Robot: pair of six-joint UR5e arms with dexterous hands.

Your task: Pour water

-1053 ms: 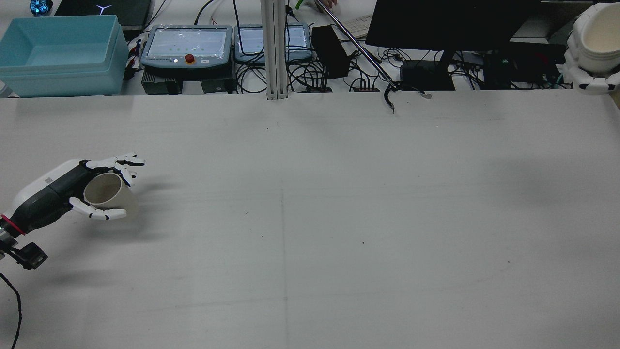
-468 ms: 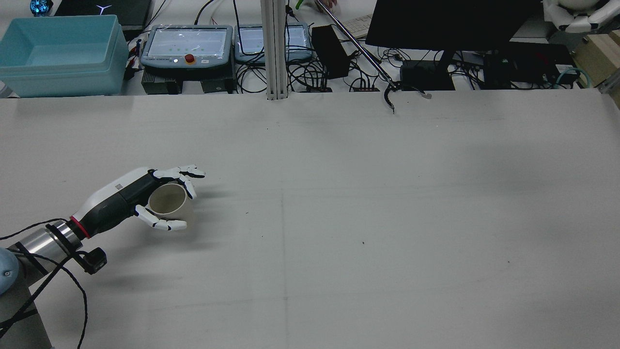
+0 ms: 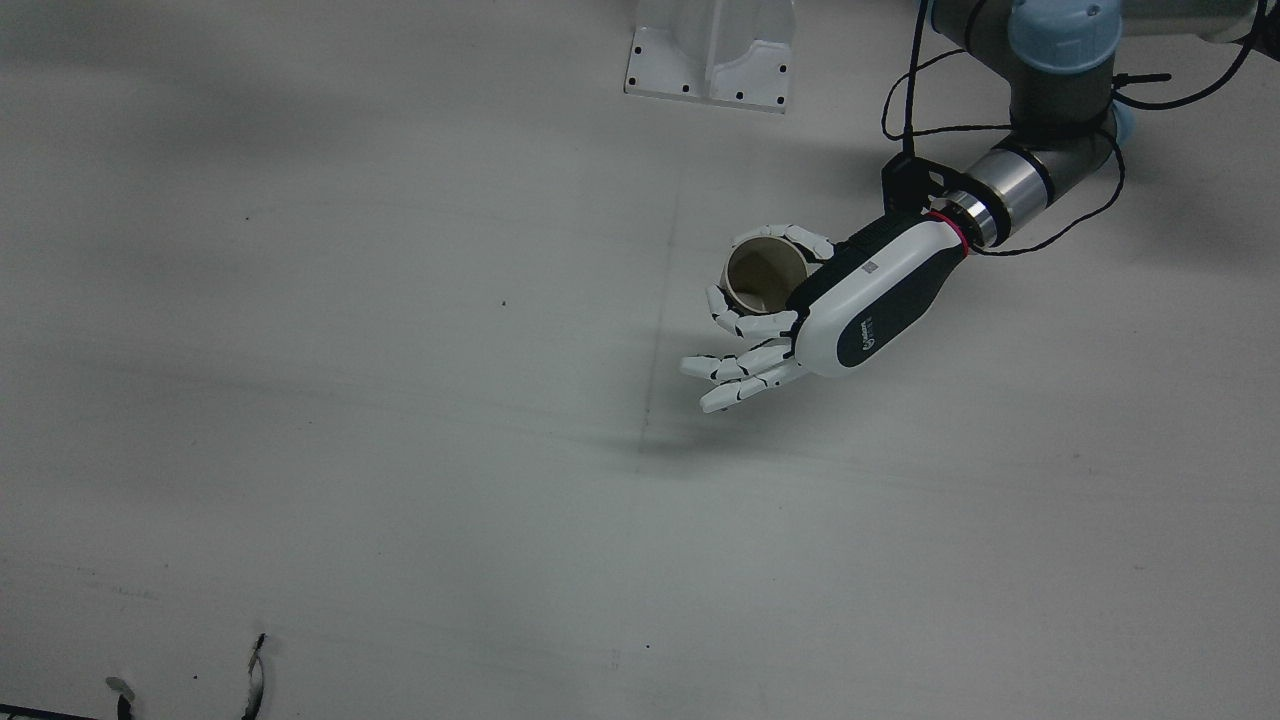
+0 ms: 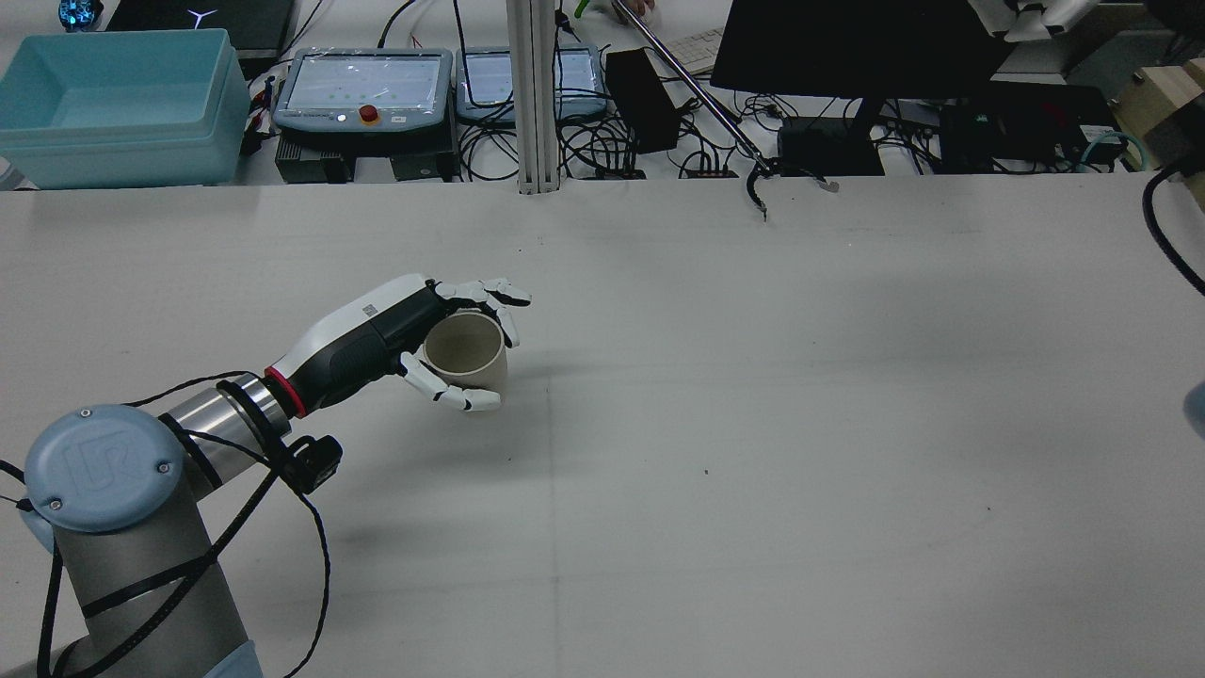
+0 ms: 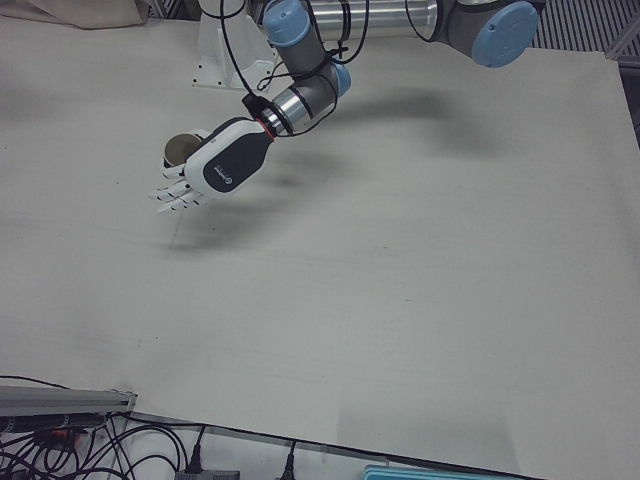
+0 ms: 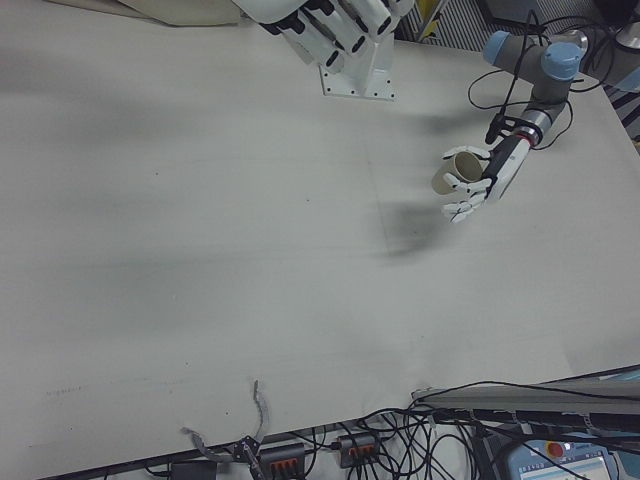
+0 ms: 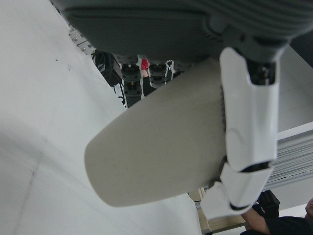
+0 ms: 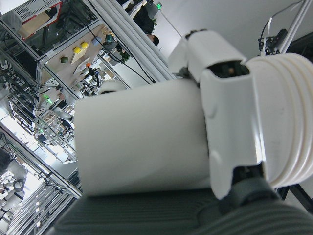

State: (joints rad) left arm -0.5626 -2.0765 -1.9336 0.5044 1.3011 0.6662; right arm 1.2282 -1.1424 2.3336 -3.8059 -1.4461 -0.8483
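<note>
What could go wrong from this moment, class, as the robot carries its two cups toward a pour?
1. The left hand holds its beige cup with only some fingers wrapped; others splay free, so the cup might slip or tilt.
2. The right hand is raised high near the frame edge with its white cup, so a pour from that height could splash or miss.
3. Thin paper may crumple if squeezed.
</note>
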